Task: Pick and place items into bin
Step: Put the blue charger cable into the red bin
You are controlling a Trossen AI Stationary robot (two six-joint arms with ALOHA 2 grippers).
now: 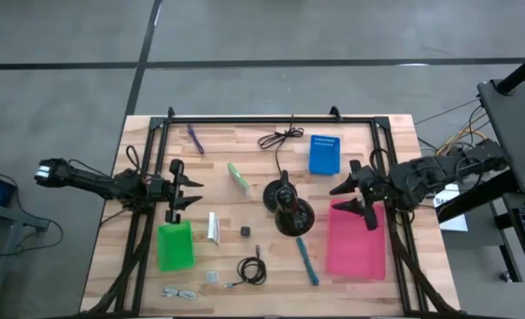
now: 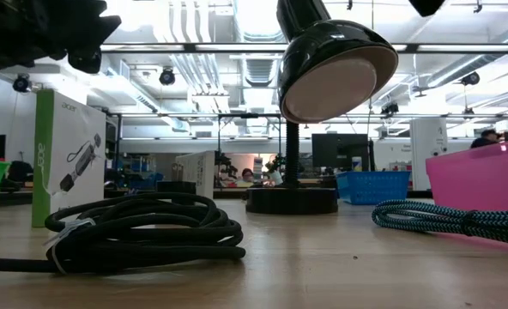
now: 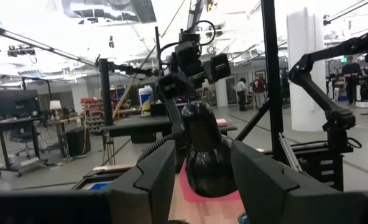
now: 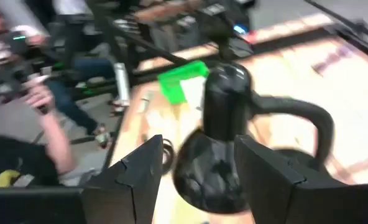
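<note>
In the high view my left gripper (image 1: 188,196) hovers open over the table's left side, just beyond the green bin (image 1: 176,245). My right gripper (image 1: 351,200) hovers open at the pink bin's (image 1: 356,241) far edge. Between them lie the items: a purple pen (image 1: 194,139), a green and white packet (image 1: 238,177), a white packet (image 1: 214,228), a tiny black cube (image 1: 245,230), a teal cable (image 1: 308,261), a coiled black cable (image 1: 252,270), a loose black cable (image 1: 280,137) and clear bits (image 1: 211,277). All rest on the wood. Neither gripper holds anything.
A black round-based stand (image 1: 286,209) rises at the table's middle, between both grippers; its head (image 2: 335,69) shows at the top middle of the low view. A blue bin (image 1: 325,153) sits at the far right. A black frame (image 1: 271,119) rims the table. A grey cord (image 1: 180,291) lies near the front edge.
</note>
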